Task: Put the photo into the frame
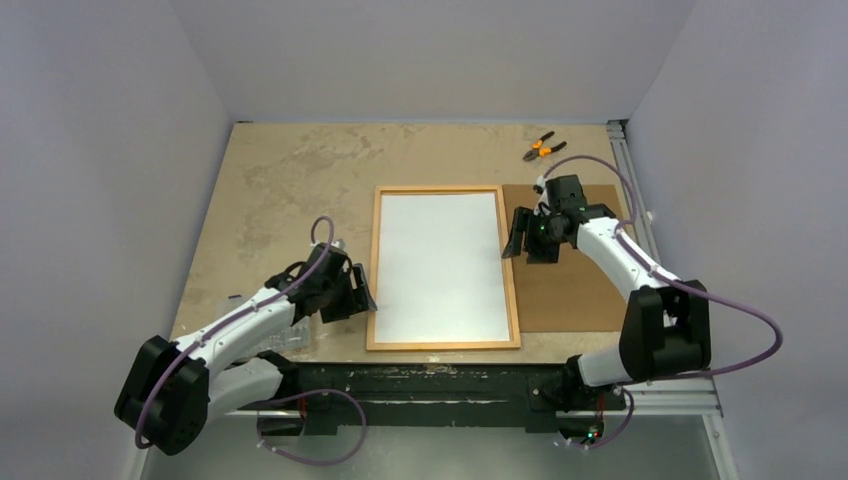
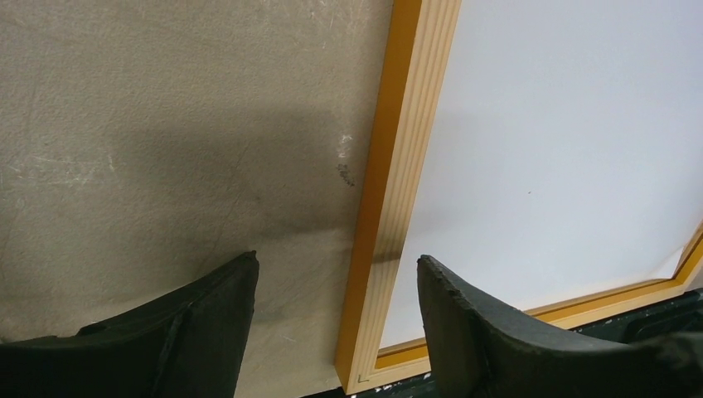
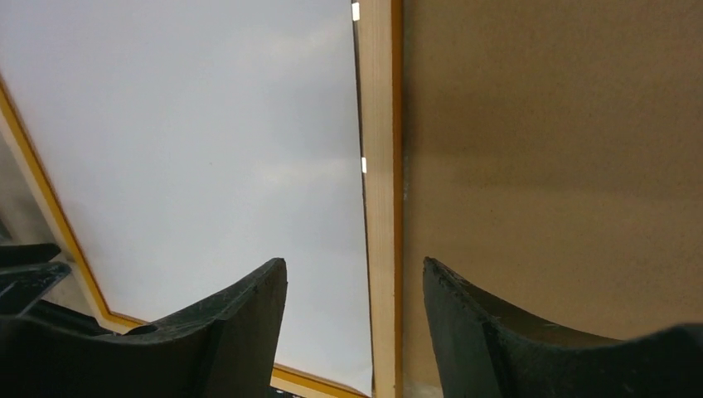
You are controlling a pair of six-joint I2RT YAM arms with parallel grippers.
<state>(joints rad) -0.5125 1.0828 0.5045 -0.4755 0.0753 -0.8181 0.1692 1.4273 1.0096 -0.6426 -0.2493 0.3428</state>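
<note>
The frame [image 1: 512,270] lies flat at mid-table with its pale wood reverse up and orange edges. A plain white sheet [image 1: 440,265] fills its opening; no printed picture shows on it, and I see the photo's picture side nowhere. My left gripper [image 1: 366,296] is open and straddles the frame's left rail [image 2: 406,141] near the front-left corner, one finger over the table, one over the white sheet [image 2: 564,149]. My right gripper [image 1: 516,238] is open and straddles the right rail [image 3: 380,124], between the white sheet [image 3: 207,124] and the brown backing board [image 3: 564,149].
The brown backing board [image 1: 570,290] lies flat against the frame's right side. Orange-handled pliers [image 1: 543,149] lie at the back right. Something clear [image 1: 270,338] lies under my left arm near the front edge. A metal rail runs along the table's right side.
</note>
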